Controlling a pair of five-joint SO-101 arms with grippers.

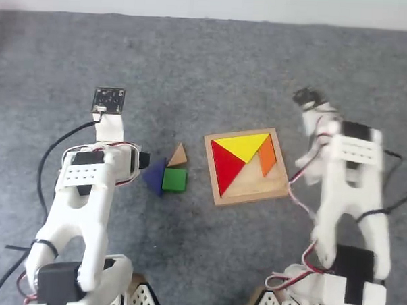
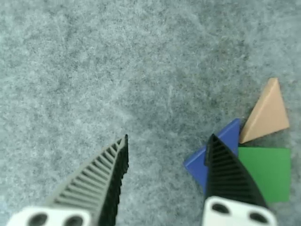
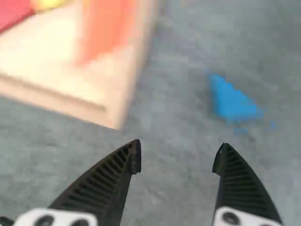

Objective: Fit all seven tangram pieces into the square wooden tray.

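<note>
The square wooden tray (image 1: pixel 256 190) holds a yellow triangle (image 1: pixel 243 146), a red triangle (image 1: pixel 226 166) and an orange parallelogram (image 1: pixel 267 155). Left of it on the carpet lie a tan triangle (image 1: pixel 178 155), a dark blue triangle (image 1: pixel 154 176) and a green square (image 1: pixel 174 179), all touching. My left gripper (image 2: pixel 168 140) is open just above the carpet; one fingertip overlaps the dark blue triangle (image 2: pixel 197 162), beside the green square (image 2: pixel 265 172) and the tan triangle (image 2: pixel 267 113). My right gripper (image 3: pixel 179 146) is open over bare carpet between the tray's corner (image 3: pixel 70 70) and a light blue triangle (image 3: pixel 230 101).
Grey carpet covers the whole table. The left arm (image 1: pixel 87 188) stands left of the loose pieces, and the right arm (image 1: pixel 348 172) rises just right of the tray. Cables trail at both arm bases.
</note>
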